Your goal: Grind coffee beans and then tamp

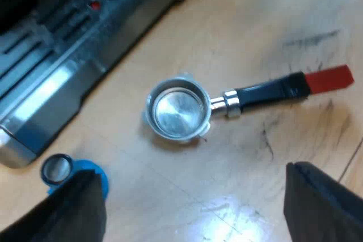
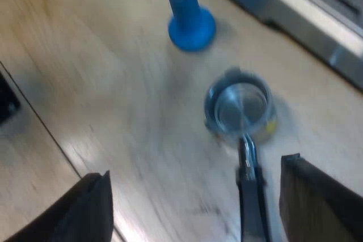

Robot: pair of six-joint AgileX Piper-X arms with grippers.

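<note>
The metal holder lies loose on the wooden table, its basket empty and facing up, its dark handle ending in red. My left gripper hovers open above the table near the holder, fingers wide apart with nothing between them. A blue tamper stands beside the machine's drip tray. From the right wrist, the holder sits below my open right gripper, its handle running between the fingers. The blue tamper stands upright beyond it.
The espresso machine's base and drip tray border the table by the holder, and its edge runs near the tamper. A dark seam crosses the wooden tabletop.
</note>
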